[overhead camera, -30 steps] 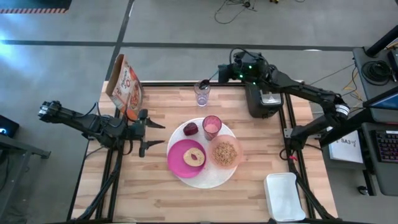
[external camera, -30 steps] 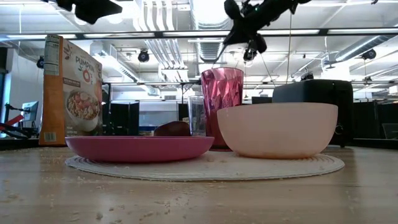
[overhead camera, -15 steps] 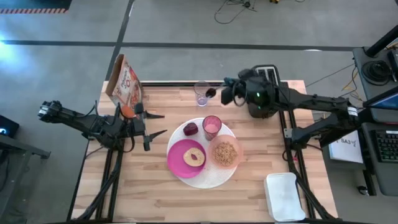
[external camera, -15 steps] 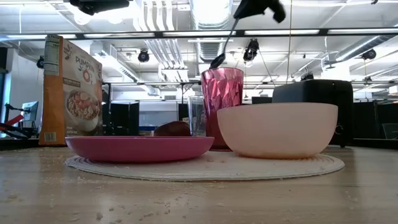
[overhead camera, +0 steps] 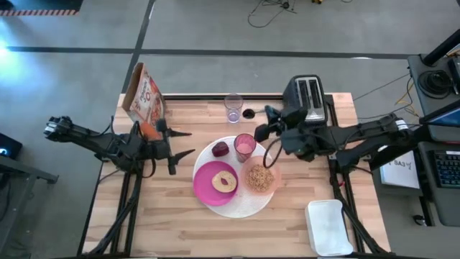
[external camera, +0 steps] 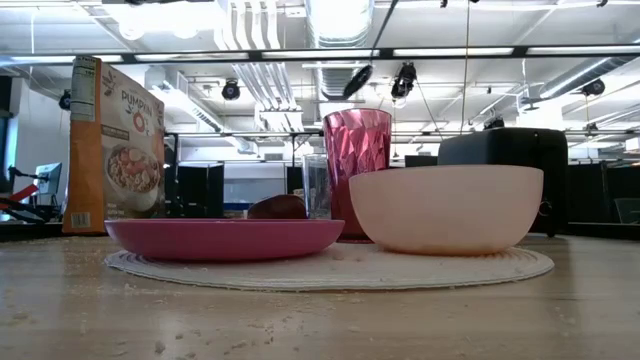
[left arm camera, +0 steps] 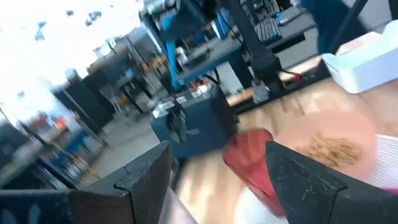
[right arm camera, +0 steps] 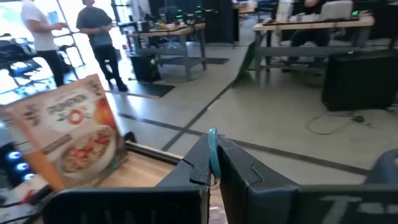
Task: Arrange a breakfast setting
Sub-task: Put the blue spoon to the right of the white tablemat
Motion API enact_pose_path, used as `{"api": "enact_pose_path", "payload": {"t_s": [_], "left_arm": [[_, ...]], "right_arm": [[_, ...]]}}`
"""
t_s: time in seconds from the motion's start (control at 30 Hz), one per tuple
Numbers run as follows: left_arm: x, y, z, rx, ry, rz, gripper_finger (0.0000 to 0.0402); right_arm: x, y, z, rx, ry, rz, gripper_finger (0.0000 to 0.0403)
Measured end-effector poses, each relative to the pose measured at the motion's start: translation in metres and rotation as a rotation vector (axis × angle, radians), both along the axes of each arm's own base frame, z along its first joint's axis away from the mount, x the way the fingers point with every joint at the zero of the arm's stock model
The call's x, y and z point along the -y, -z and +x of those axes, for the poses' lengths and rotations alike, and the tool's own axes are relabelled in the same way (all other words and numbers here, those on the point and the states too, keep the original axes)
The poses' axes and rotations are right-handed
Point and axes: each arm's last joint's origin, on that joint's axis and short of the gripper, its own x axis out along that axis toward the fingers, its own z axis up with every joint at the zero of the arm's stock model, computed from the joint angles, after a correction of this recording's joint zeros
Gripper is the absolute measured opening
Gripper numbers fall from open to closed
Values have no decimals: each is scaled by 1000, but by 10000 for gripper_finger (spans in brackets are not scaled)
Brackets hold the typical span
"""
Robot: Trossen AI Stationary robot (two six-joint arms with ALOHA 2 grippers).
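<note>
The right gripper (overhead camera: pixel 263 132) hangs above the setting, just beside the pink translucent tumbler (overhead camera: pixel 245 147), its fingers clamped on the thin teal handle of the spoon (right arm camera: pixel 212 148). The right wrist view shows the handle pinched between the two pads. The spoon's dark head (external camera: pixel 357 80) shows in the low view, in the air above the tumbler's rim.

The spoon appears light, stiff and narrow. A narrow handle can pivot in a pinch, so a hold near the handle's middle looks best.

The translucent peach bowl (overhead camera: pixel 261 176), filled with brown cereal, sits on the large round white placemat (overhead camera: pixel 237 207) beside the magenta plate (overhead camera: pixel 212 183) carrying the bagel (overhead camera: pixel 225 181). The bowl seems light plastic and could slide or tip if the spoon strikes it.

The left gripper (overhead camera: pixel 172 151) waits near the cereal box (overhead camera: pixel 144 96), fingers apart and holding nothing.
</note>
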Motion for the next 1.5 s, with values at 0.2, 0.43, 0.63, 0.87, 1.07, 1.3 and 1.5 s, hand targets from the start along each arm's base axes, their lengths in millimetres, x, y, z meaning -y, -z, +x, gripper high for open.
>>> {"api": "enact_pose_path", "payload": {"t_s": [0.2, 0.43, 0.63, 0.87, 1.07, 1.3, 1.5], "left_arm": [[3, -4, 17, 60, 33, 113, 239], [-7, 0, 45, 105, -29, 113, 237], [-26, 9, 68, 128, -59, 116, 220], [-51, 21, 93, 206, -34, 117, 206], [-59, 24, 123, 184, -10, 86, 206], [-68, 19, 152, 200, -28, 53, 202], [-69, 23, 172, 173, -19, 50, 163]], "right_arm": [[-18, 4, 21, 37, -56, -31, 8], [-33, 2, 36, 47, -103, -104, 8], [-38, -2, 33, 56, -106, -114, 8], [-40, 3, 37, 51, -98, -111, 8], [-42, 9, 44, 44, -101, -115, 8], [-42, 9, 44, 44, -101, -115, 8], [-42, 9, 44, 36, -109, -121, 8]]}}
